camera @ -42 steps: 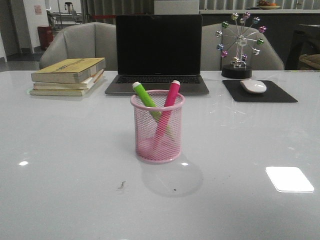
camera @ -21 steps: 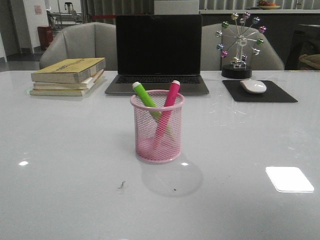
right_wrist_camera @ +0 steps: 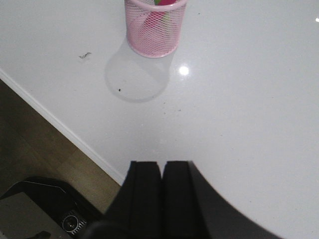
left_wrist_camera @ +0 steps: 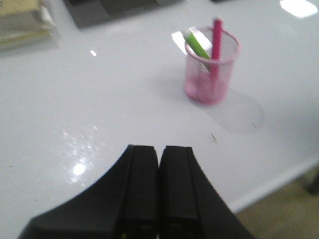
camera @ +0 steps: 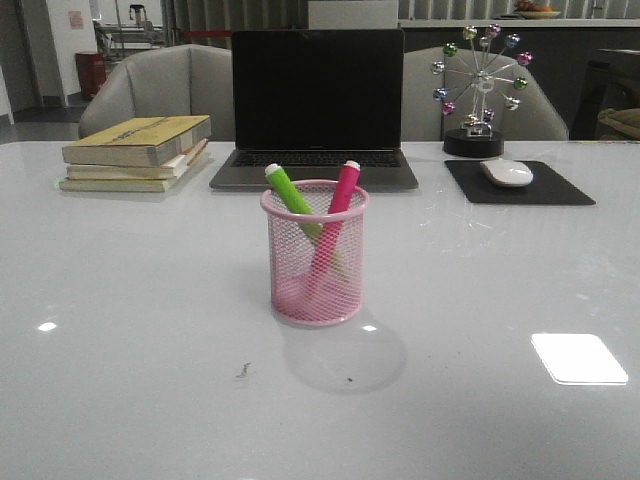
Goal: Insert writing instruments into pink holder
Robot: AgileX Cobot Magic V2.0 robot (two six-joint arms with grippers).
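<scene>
Holder (camera: pixel 315 255) stands upright mid-table, in front of the laptop (camera: pixel 315 105), books (camera: pixel 138 150) off to its left, mouse (camera: pixel 507 172) on its pad to the right. Green marker (camera: pixel 291 193) and pink marker (camera: pixel 339 205) both sit inside, whitish ends up, leaning apart and crossing low in the mesh; each rests against the rim. Left gripper (left_wrist_camera: pixel 159 164) has its fingers pressed together with nothing between them, well back from the holder (left_wrist_camera: pixel 211 69). Right gripper (right_wrist_camera: pixel 162 177) likewise closed and empty, hanging near the table edge (right_wrist_camera: pixel 65 129), holder (right_wrist_camera: pixel 154 27) well away. Neither arm shows in the front view. Judgement: insertion looks complete; no loose markers visible on the table. The step in hand is to stay clear and park. Doing it well means keeping both arms away from the holder, since it is light mesh with tall, leaning contents, and a brush against a protruding marker end could tip it.
</scene>
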